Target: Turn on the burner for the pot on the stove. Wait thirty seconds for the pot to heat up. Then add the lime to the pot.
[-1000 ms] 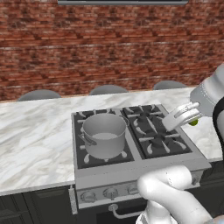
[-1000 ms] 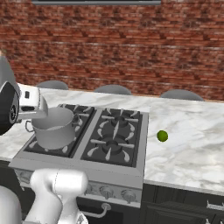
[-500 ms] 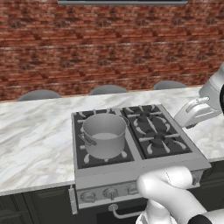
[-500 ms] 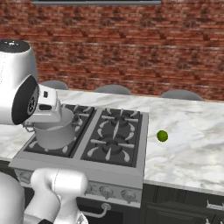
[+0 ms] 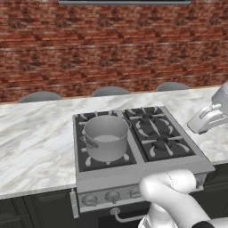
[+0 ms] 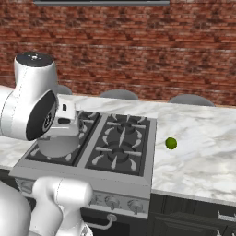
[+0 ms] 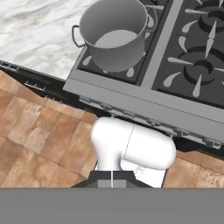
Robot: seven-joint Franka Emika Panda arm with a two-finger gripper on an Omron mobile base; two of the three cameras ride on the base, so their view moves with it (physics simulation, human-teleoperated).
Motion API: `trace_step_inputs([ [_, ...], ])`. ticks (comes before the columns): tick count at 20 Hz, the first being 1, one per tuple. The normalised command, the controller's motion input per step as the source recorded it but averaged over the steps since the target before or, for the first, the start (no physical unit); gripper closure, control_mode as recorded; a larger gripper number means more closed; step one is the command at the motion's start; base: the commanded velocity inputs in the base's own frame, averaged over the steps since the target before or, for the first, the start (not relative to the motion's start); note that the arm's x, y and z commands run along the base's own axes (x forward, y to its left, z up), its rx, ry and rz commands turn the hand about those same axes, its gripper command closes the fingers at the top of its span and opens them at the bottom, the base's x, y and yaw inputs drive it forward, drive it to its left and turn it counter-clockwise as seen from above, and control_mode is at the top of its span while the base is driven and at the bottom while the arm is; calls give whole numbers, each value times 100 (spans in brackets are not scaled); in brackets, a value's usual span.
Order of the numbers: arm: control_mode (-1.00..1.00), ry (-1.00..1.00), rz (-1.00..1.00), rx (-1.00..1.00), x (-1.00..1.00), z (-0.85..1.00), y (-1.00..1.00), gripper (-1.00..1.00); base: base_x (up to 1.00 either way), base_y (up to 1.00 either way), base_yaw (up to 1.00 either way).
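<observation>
A grey pot [image 5: 106,136] stands upright on the stove [image 5: 156,153], mouth up, its handles left and right. The lime [image 6: 171,143] rests on the tabletop [image 6: 203,152]. The pincer is closed together; the arm partly hides the pot in the right base view.

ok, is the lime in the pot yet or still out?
Still out. The lime lies on the marble counter right of the stove, and the pot on the front-left burner has nothing green inside it.
</observation>
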Motion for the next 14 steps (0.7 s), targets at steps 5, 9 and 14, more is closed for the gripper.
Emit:
trace_step_inputs([
  [5, -100, 0, 0, 0, 19, -10, -36, 100, 0, 0, 0],
  [9, -100, 0, 0, 0, 23, -10, -36, 100, 0, 0, 0],
  [14, -100, 0, 0, 0, 22, 0, -38, 100, 0, 0, 0],
])
